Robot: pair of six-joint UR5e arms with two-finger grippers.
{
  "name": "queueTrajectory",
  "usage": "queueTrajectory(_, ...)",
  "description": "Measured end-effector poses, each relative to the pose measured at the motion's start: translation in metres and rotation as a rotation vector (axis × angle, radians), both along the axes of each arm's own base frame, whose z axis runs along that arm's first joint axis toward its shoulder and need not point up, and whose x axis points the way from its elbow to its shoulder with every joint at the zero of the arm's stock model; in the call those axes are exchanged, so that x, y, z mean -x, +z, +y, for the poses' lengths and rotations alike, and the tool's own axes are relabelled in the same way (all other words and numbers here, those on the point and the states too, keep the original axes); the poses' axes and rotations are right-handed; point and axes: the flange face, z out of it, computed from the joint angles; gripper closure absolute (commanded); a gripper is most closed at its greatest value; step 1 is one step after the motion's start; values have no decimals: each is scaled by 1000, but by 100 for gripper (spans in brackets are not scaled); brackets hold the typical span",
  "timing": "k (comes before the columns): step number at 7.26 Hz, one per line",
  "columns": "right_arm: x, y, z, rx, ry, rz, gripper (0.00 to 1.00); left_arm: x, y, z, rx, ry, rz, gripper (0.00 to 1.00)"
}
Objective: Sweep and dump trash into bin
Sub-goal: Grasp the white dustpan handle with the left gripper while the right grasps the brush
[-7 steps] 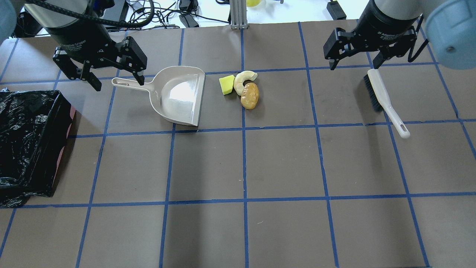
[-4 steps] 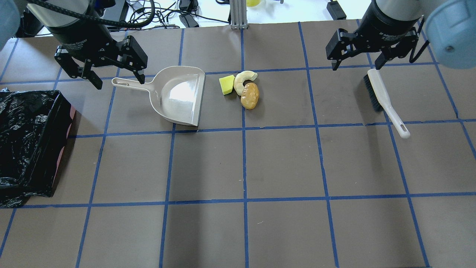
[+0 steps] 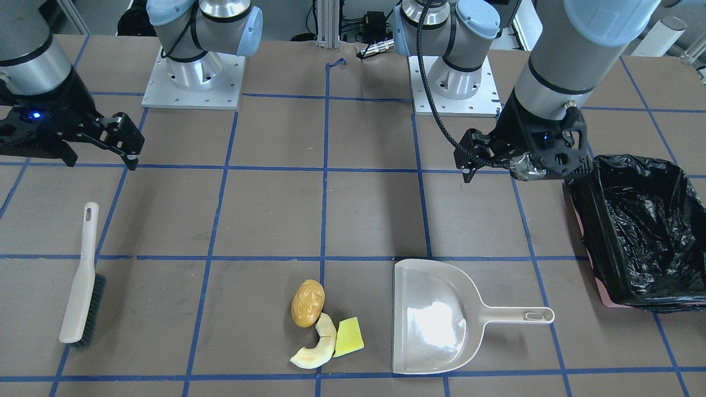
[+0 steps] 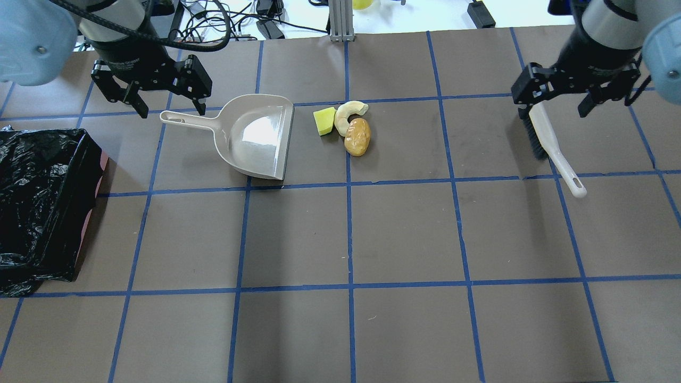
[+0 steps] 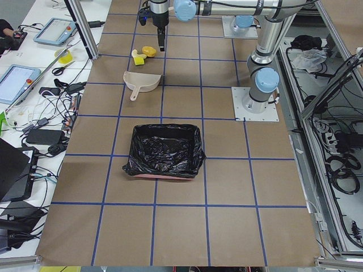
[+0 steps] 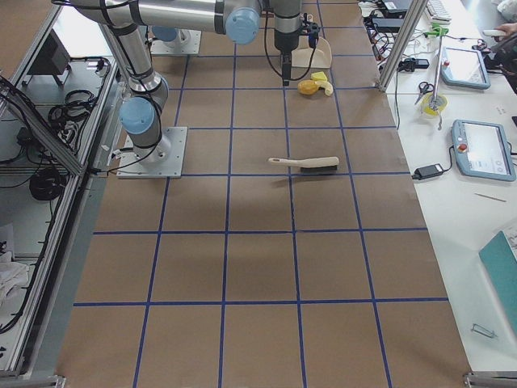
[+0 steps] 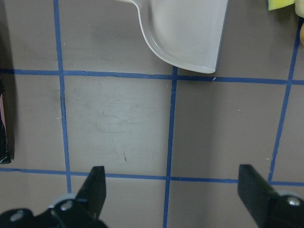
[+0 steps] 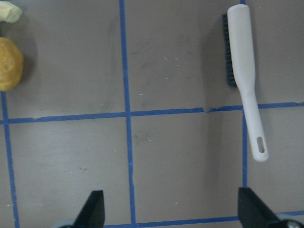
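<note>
**Stage shown — tool pick-up, before any sweeping.** The dustpan lies flat on the tabletop and serves as ref. for all positions. The trash sits bunched just off the dustpan's open lip, none of it inside: potato-like oval, cream crescent, yellow wedge. The bin, w/ black bag, stands well apart on the dustpan's handle side. The brush lies well apart on the lip side, beyond the trash.

L end effector: jaws spread wide, nothing between them. It is raised off the tabletop near the dustpan's handle end, offset toward the robot base per the front view. R end effector: likewise wide apart and empty. It is raised far out on the dustpan's lip side, about as far out as the brush.

Next move, as judged: each arm needs to come forward and down over its tool, then close — L astride the dustpan handle, R astride the brush grip, not the bristles. The dustpan handle is thin and low, so a deep, centred descent seems needed.

Writing: any on the L end effector's body is too small to read. No brand or label made out on dustpan, brush or bin.
</note>
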Motion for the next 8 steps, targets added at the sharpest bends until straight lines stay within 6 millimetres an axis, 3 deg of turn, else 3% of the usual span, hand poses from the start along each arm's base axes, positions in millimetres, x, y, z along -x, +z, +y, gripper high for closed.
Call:
queueTrajectory(2, 47, -38, -2, 8, 78, 11, 1, -1, -66, -35, 47, -46, -2, 0)
queueTrajectory(4, 84, -74, -8, -11, 103, 5, 4, -3, -112, -71, 82, -70, 1, 0)
queueTrajectory(6, 117, -112, -21, -42, 144, -9, 3, -7, -129, -101, 105, -238, -11, 0)
queueTrajectory(8, 130, -152, -38, -64, 187, -18, 1, -16, -138, -110, 80, -526, -33, 0)
